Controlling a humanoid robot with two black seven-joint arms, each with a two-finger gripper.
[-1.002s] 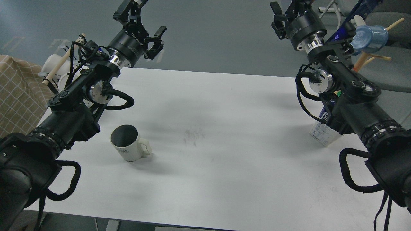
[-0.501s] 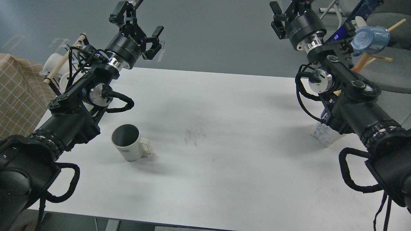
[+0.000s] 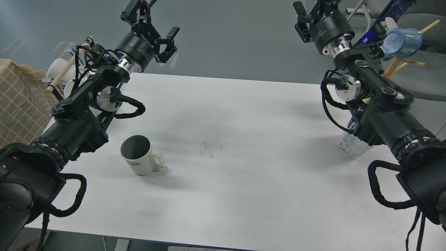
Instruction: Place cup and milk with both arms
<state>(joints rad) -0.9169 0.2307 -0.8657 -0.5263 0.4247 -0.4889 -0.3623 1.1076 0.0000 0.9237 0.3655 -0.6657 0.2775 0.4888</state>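
White surface [image 3: 244, 146] fills most of the view, with grey floor behind it. On its left part the cup [image 3: 139, 159] stands upright, mouth up, its handle pointing to the right. The milk carton [image 3: 351, 143] stands near the right edge, mostly hidden under the right arm, so its long axis seems vertical but I cannot confirm it. The left end effector [image 3: 153, 19] hangs high above the far left corner, fingers spread, holding nothing. The right end effector [image 3: 308, 14] is cut by the top edge; I cannot tell its state. Each object sits on the side of its own arm, probably for simultaneous picking.
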